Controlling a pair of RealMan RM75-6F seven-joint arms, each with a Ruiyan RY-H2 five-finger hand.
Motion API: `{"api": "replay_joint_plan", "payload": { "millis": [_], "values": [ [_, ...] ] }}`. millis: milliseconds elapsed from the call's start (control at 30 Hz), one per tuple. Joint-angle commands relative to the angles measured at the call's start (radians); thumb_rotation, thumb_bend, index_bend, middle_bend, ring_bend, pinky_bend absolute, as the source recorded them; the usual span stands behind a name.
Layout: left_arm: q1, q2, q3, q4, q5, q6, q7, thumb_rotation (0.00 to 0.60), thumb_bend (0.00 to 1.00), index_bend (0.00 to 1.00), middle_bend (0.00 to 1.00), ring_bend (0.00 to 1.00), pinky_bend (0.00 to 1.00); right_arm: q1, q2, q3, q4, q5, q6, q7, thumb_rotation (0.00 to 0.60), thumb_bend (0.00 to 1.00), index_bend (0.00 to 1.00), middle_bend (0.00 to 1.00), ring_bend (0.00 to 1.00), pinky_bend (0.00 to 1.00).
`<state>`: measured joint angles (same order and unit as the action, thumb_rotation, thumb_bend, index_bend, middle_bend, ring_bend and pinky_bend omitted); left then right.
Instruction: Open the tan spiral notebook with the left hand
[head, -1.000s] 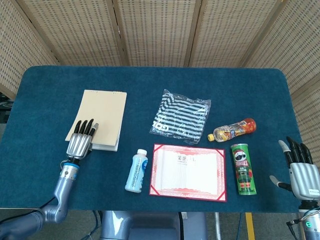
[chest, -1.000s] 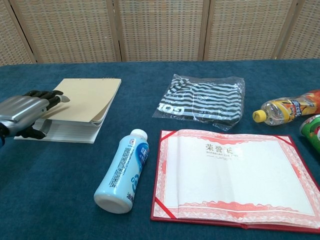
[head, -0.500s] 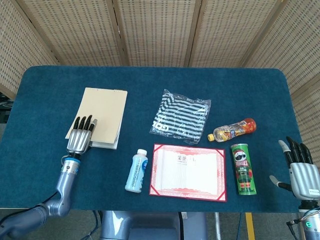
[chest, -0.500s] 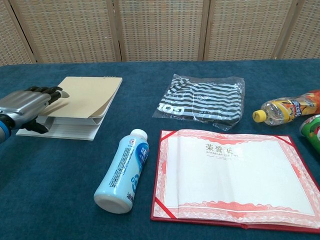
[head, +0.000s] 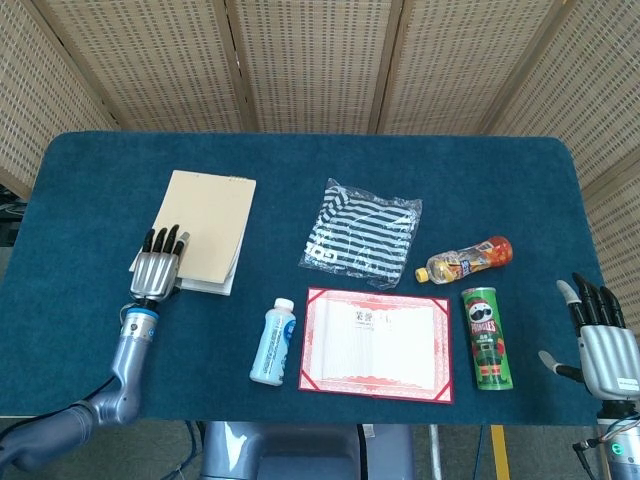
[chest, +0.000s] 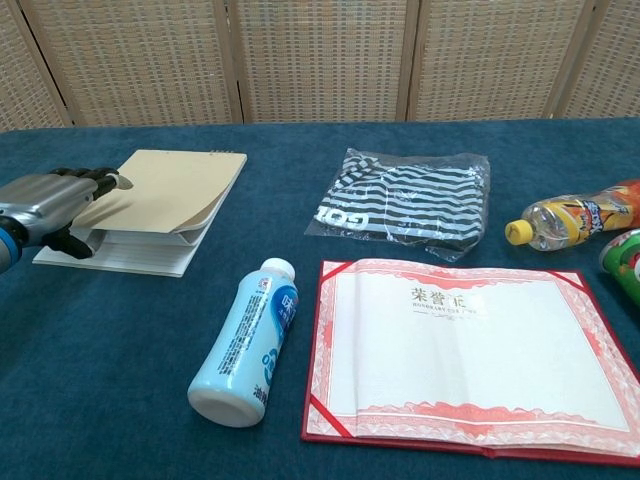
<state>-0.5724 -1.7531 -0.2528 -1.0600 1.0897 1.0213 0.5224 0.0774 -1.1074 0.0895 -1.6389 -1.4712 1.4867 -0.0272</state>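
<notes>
Woven rattan screens stand behind a bench (head: 90, 180) covered in dark blue cloth. Toward its left side lies the tan spiral notebook (head: 208, 225), its spiral binding along the far edge. In the chest view its cover (chest: 170, 190) is raised at the near-left corner, with a wedge of shadow showing between it and the white page block below.

The left hand (head: 155, 270) sits at that near-left corner. Its fingers (chest: 85, 180) lie over the top of the cover while the thumb tucks in at the page edge beneath, so the cover looks pinched between them.

The right hand (head: 598, 335) rests at the bench's right edge, well apart from the work, fingers spread and holding nothing.

Other things lie to the right of the notebook: a white bottle (chest: 245, 340), a red-bordered certificate folder (chest: 460, 355), a striped bag (chest: 410, 200), an orange drink bottle (chest: 570, 215) and a green can (head: 487, 337).

The opening step appears underway but unfinished. The next move likely calls for carrying the pinched corner up and back toward the binding, keeping only the cover in the pinch and leaving the pages behind.
</notes>
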Motion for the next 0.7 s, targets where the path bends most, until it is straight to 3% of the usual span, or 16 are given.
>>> {"api": "replay_joint_plan", "payload": {
  "millis": [33,133,400,700],
  "values": [
    [-0.005,0.007,0.001,-0.012,-0.021,-0.011,0.021,0.6,0.58,0.05,0.0,0.0,0.0,0.0,0.0,0.0,0.0,0.001,-0.001,0.0,0.6,0.05,0.03,0.0,0.0,0.0],
    [-0.009,0.025,-0.006,-0.046,-0.063,-0.029,0.05,0.6,0.6,0.09,0.0,0.0,0.0,0.0,0.001,0.001,0.0,0.001,0.0,0.003,0.6,0.05,0.03,0.0,0.0,0.0],
    [-0.019,0.025,-0.002,-0.059,-0.099,-0.003,0.092,0.6,0.65,0.52,0.0,0.0,0.0,-0.001,0.0,0.0,-0.001,-0.002,0.002,0.002,0.6,0.05,0.03,0.0,0.0,0.0],
    [-0.026,0.002,-0.004,-0.011,-0.051,0.057,0.027,0.6,0.7,0.71,0.0,0.0,0.0,0.0,0.001,0.0,-0.002,-0.002,0.001,0.005,0.6,0.05,0.03,0.0,0.0,0.0]
  ]
}}
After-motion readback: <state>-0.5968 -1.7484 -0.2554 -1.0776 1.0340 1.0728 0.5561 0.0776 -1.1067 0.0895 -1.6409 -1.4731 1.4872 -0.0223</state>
